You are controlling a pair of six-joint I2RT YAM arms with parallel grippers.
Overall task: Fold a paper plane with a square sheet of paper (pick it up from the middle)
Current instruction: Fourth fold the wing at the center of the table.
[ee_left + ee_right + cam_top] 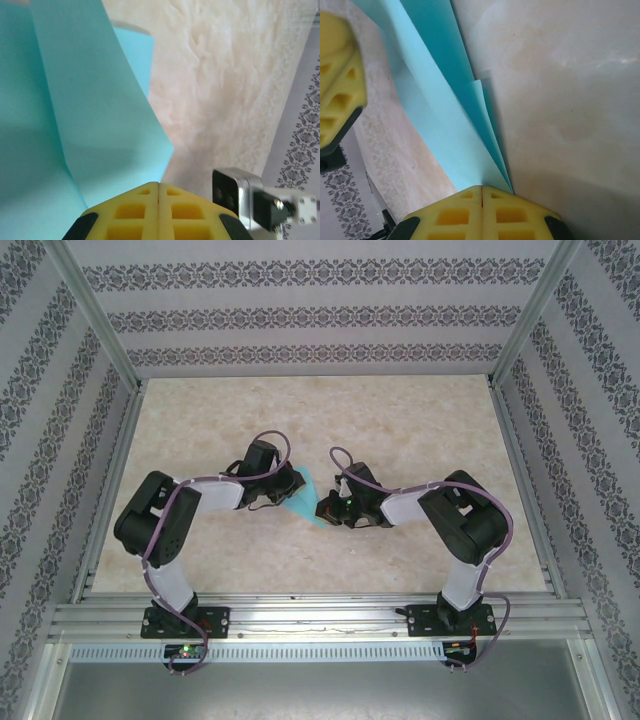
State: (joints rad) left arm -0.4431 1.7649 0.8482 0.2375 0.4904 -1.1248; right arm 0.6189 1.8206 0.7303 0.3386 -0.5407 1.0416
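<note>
Yellow pads [455, 215] of the right gripper [482, 189] are being pressed flat together right at the lens, and the narrow tip of the folded paper [445, 125] is being pinched in their seam. One marbled table [400, 420] is being worked over. Two arms are being counted on it, the left arm [165, 525] and the right arm [470, 525], both being bent inward toward the table's middle, somewhat closer to the near edge than the far one.

Between them one piece of turquoise paper is being held, already creased into long layered triangles. Whether it is being rested on the table cannot be told. At the left gripper [159, 186] the jaws are likewise being held together, with the wider end seemingly being clamped at their tips. That makes two grippers, two pads each.

A mid-fold step is being judged as in hand, probably a wing being shaped along the centre crease. For the next move, one end is probably being called on as an anchor while the loose layer is being pressed down for a sharp crease.
</note>
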